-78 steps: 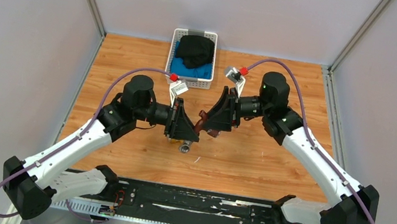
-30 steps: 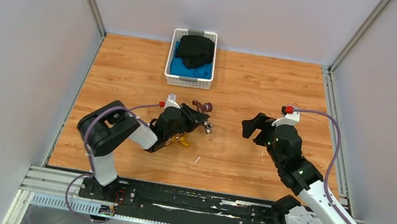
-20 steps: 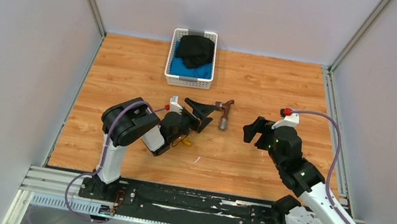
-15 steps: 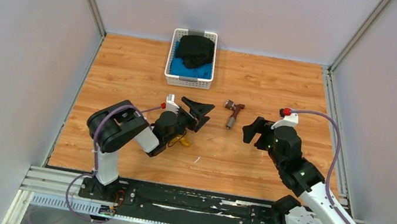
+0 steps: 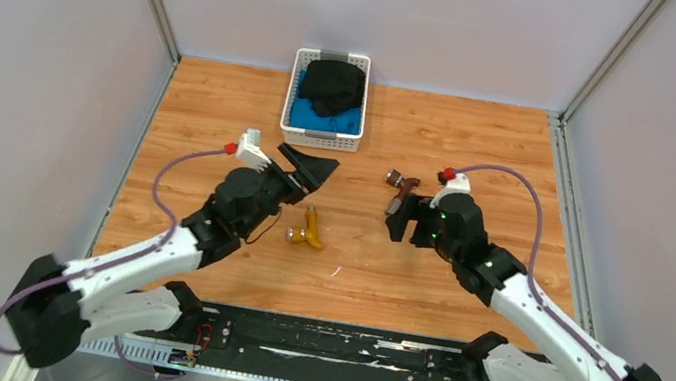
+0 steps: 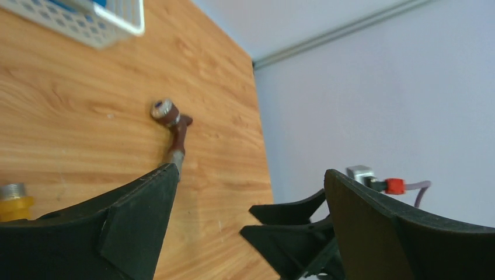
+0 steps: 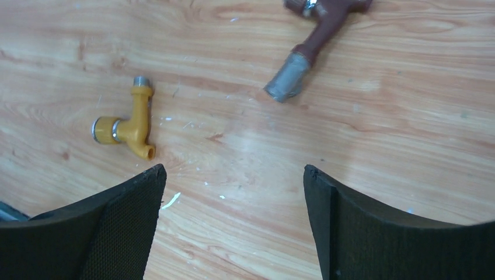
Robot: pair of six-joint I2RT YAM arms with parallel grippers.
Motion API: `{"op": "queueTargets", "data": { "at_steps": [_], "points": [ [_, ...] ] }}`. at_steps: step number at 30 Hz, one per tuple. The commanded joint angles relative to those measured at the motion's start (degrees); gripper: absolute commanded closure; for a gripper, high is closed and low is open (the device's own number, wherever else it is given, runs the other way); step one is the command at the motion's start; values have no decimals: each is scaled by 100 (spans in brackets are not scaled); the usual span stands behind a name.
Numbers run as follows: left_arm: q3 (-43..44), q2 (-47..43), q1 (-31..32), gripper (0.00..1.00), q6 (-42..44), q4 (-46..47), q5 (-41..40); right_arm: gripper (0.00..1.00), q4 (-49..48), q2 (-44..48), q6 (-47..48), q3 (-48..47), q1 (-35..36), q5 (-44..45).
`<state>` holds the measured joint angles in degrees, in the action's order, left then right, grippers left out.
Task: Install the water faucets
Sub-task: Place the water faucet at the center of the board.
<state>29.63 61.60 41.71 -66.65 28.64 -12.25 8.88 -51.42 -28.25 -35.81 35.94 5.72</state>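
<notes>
Two faucets lie loose on the wooden table. The brass-yellow faucet rests near the middle, also seen in the right wrist view and at the left wrist view's edge. The dark reddish-brown faucet with a silvery end lies to its right. My left gripper hovers open and empty, up and left of the yellow faucet. My right gripper is open and empty just below the brown faucet.
A white basket holding black and blue cloth stands at the back centre. Small white specks lie on the wood. Grey walls enclose the table on three sides.
The left gripper opened and let go of the brown faucet, which ended up further right on the table. The left arm drew back left; the right gripper moved up to the brown faucet.
</notes>
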Motion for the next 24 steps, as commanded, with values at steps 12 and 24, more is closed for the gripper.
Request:
{"op": "queueTargets", "data": {
  "at_steps": [12, 24],
  "points": [
    [1613, -2512, -963, 0, 1477, -7403, -1672, 22, 920, -4955, -905, -3608, 1976, 441],
    [1438, -3026, -966, 0, 1491, -7523, -1564, 67, 1366, -6975, -711, -4770, 2065, 883]
  ]
}}
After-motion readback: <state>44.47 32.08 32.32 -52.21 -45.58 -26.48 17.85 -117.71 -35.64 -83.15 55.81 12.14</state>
